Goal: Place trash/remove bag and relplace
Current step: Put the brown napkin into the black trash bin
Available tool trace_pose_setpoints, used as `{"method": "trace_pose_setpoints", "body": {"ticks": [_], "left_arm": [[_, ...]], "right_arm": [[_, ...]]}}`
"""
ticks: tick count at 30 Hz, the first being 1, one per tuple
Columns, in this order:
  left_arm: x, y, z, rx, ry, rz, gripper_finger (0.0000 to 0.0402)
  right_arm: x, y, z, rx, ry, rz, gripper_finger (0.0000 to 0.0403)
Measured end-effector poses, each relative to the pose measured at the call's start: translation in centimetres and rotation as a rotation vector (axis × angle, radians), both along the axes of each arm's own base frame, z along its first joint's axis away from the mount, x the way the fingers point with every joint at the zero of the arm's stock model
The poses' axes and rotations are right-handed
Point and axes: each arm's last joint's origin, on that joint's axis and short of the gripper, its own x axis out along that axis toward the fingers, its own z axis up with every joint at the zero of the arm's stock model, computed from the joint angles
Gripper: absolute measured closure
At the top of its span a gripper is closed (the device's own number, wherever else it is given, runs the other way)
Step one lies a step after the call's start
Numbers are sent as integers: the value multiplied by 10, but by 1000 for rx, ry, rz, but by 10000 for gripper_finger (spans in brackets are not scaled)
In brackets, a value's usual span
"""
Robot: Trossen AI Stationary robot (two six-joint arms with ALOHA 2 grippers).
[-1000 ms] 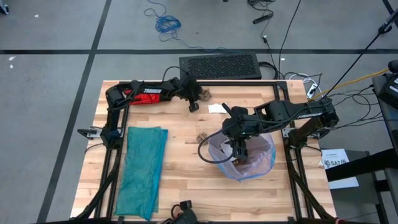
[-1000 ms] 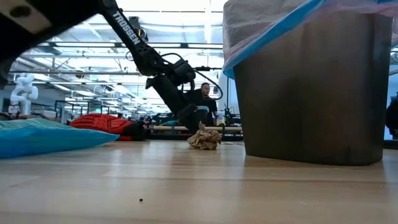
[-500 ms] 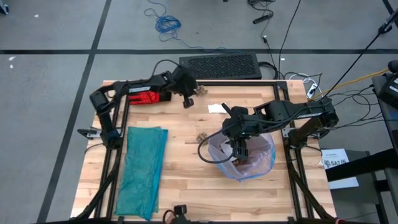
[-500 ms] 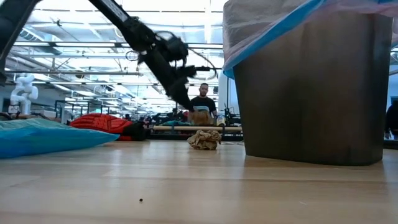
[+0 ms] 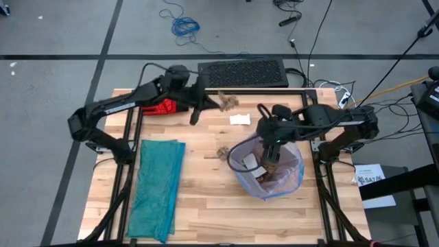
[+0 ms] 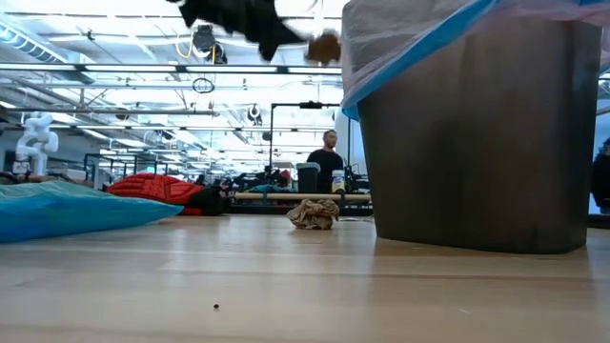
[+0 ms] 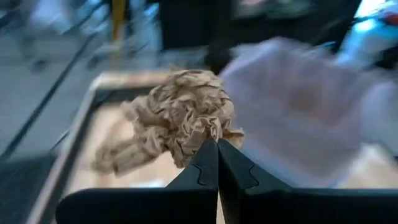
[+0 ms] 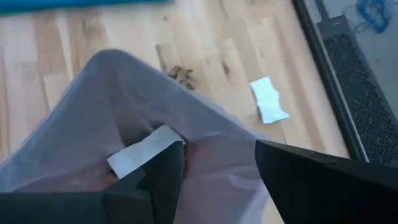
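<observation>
Lifted since before — left pincer (image 7: 217, 144) clamping brown wad (image 7: 180, 118), airborne

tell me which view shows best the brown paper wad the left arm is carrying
The left wrist view: the crumpled brown paper wad sits large in the frame, pinched at its lower edge by the left gripper. The high view shows it as a small brown speck near the table's far edge; the low view as a blur overhead; the right wrist view misses it.

Bright, even overhead light with glaring ceiling strips in the low view; the left wrist background smears with blur.
</observation>
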Motion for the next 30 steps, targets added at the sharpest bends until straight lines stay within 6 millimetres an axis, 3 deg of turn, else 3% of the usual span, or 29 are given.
{"method": "trace_pose_setpoints", "body": {"ticks": [8, 13, 16, 22, 26, 30], "left_arm": [[27, -73, 13, 22, -146, -271, 401], [49, -102, 1, 24, -175, -366, 401], [65, -105, -13, 43, -158, -301, 401], [94, -91, -46, 68, -68, -128, 401], [100, -88, -52, 74, -35, -126, 386], [98, -89, -48, 97, -55, -133, 336]], "right_arm": [[-30, -19, 22, -80, -108, -111, 209], [-43, -29, 30, -97, -147, -154, 209], [-45, -34, 32, -113, -154, -163, 209], [-43, -37, 32, -132, -150, -150, 209], [-41, -37, 32, -143, -154, -130, 209], [-41, -37, 32, -150, -150, -117, 209]]}}
